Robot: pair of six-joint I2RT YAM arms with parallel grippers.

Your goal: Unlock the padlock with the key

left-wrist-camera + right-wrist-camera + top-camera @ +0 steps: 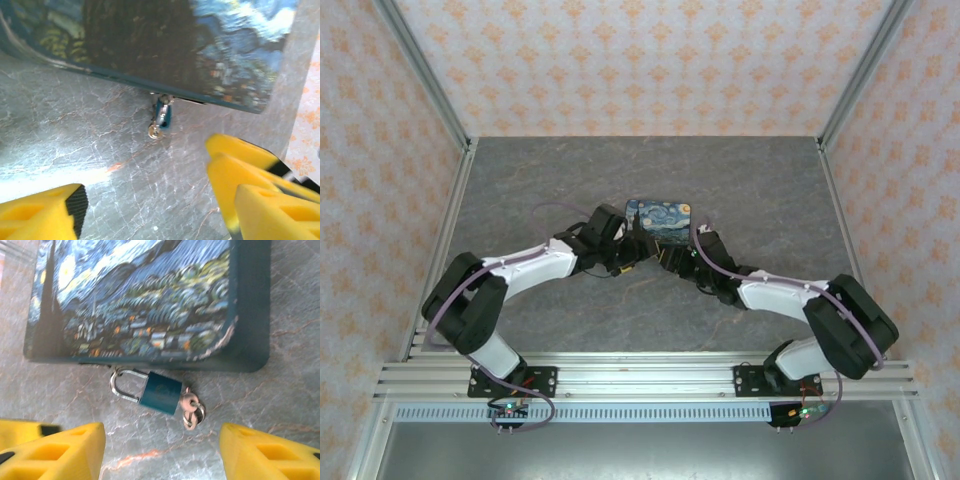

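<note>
Now: left arm [520,270] and right arm [790,295] reach inward, low over the table [520,180], meeting at the near edge of the box [660,218]. Left gripper [150,205] released, fingers wide, nothing between. Right gripper [162,455] likewise spread and empty. Padlock [160,394] hangs from the latch at the box's near edge, ahead of the right gripper. Long axis runs roughly down from that edge. In the right wrist view the shackle [122,385] points left and the key [191,407] touches the opposite end.

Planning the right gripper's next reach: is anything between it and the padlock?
Nothing visible. Only bare table lies between the open right gripper and the padlock. The key sits at the padlock's end, and the printed box lies just behind it.
</note>
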